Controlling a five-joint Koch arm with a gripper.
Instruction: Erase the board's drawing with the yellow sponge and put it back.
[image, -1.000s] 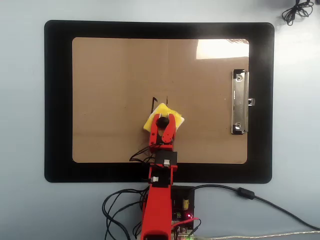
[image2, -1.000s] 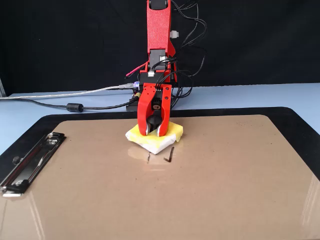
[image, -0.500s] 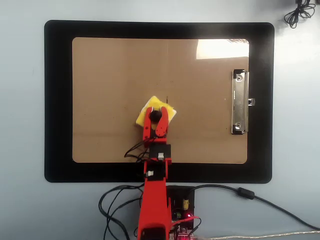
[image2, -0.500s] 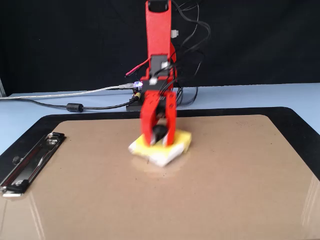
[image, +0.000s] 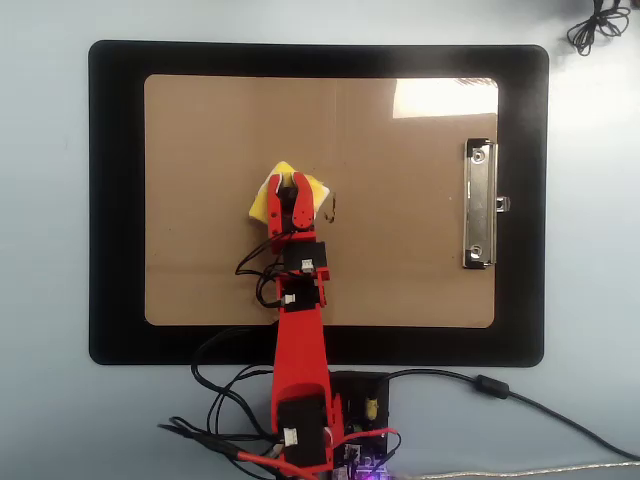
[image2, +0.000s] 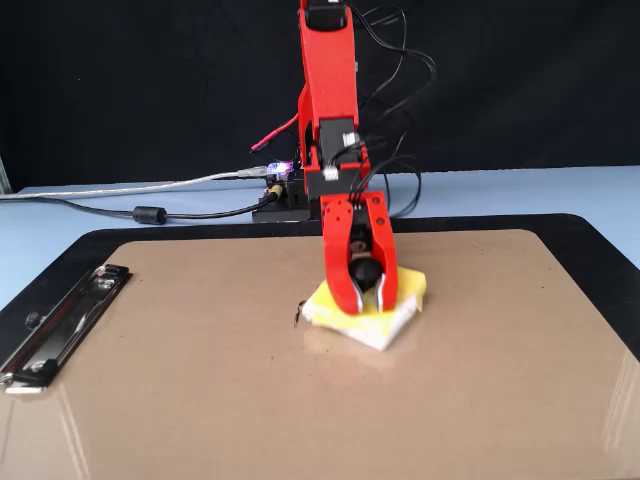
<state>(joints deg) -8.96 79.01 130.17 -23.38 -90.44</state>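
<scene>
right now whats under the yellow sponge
The yellow sponge lies on the brown clipboard, gripper closed on its black knob. A bit of black marker peeks out beside it; anything beneath is covered.

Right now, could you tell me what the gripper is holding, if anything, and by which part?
The gripper holds the yellow sponge by the round black knob at its centre, jaws closed on it, with the sponge resting on the board.

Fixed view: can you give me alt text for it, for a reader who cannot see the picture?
A red arm's gripper is closed on the black knob of the yellow sponge, pressing it flat on the board. A trace of the drawing shows at the sponge's left edge. The board's metal clip lies at far left, over a black mat.
</scene>
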